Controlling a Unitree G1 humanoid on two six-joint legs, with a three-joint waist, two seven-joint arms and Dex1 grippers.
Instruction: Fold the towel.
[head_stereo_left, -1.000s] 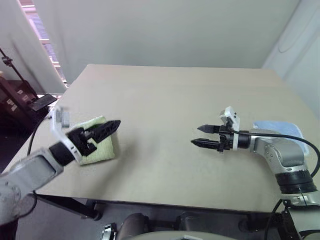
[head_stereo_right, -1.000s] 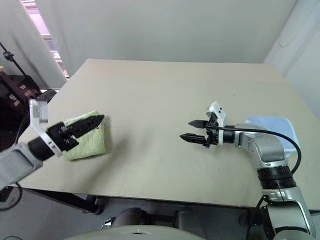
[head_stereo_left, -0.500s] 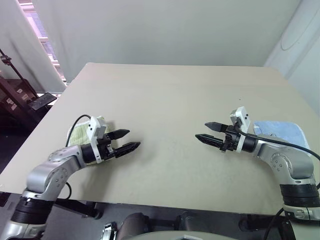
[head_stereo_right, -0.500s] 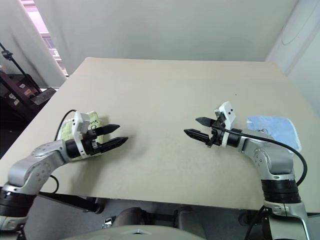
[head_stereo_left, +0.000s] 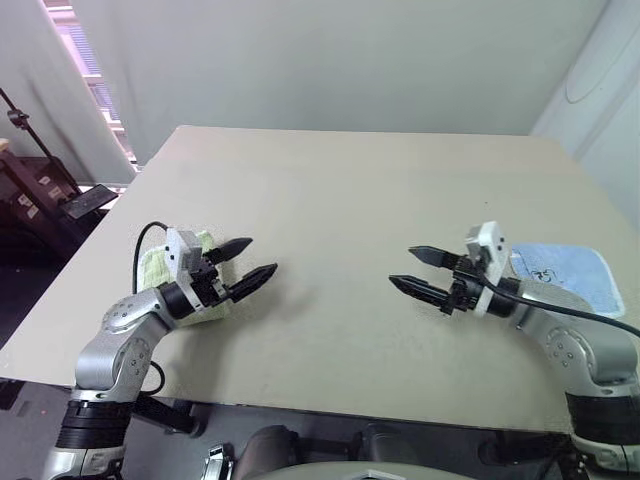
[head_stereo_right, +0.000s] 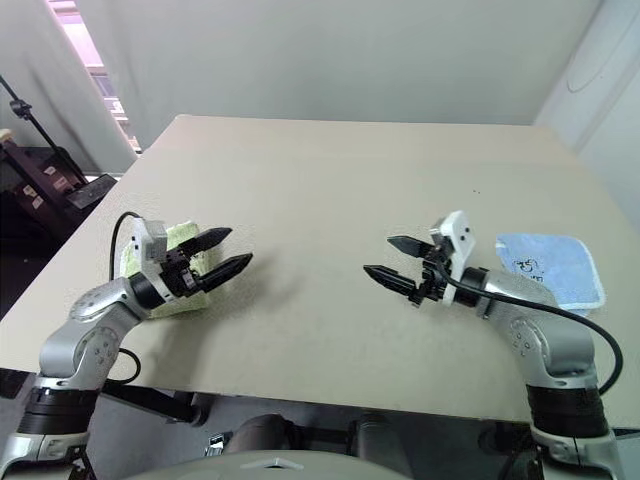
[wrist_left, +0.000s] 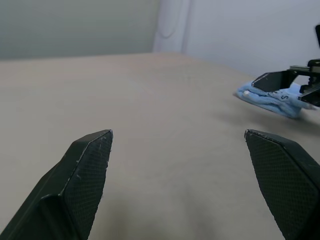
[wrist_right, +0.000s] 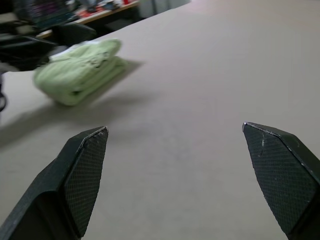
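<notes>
Black pointed left gripper (head_stereo_left: 243, 262) agape before plump, folded terry towel (wrist_right: 80, 72)

The left gripper (head_stereo_left: 243, 268) and its wrist cover much of the folded green towel (head_stereo_left: 152, 266) in the head views, so how many layers it has cannot be counted there. In the right wrist view the towel is blurred, and dark specks on its upper fold are too soft to read. The black marks on the light blue towel (head_stereo_right: 549, 266) are too small to make out. The right gripper (wrist_left: 287, 85) is cut off by the edge of the left wrist view, hiding part of that blue cloth.
</notes>
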